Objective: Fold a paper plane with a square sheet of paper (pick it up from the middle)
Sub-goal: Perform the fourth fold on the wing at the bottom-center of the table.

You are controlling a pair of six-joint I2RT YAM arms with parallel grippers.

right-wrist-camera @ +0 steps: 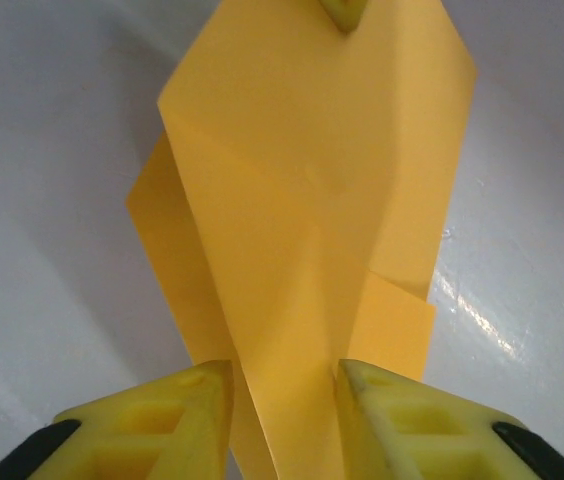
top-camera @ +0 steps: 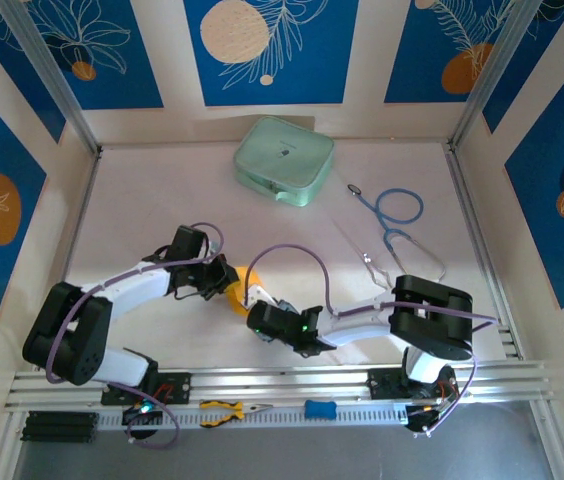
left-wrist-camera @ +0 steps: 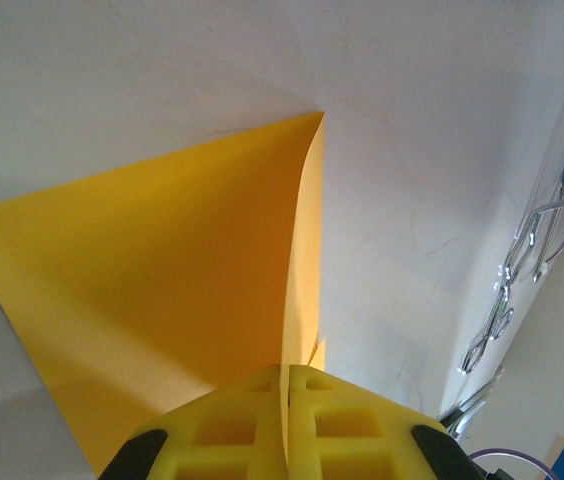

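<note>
The folded orange-yellow paper (top-camera: 238, 296) is over the tabletop (top-camera: 162, 200), well on the near side of the pale green case (top-camera: 284, 160) and slightly to its left. The left fingers (left-wrist-camera: 224, 432) are clenched on one paper edge. The right fingers (right-wrist-camera: 167, 420) stand parted around a creased ridge; whether they press it I cannot tell
</note>
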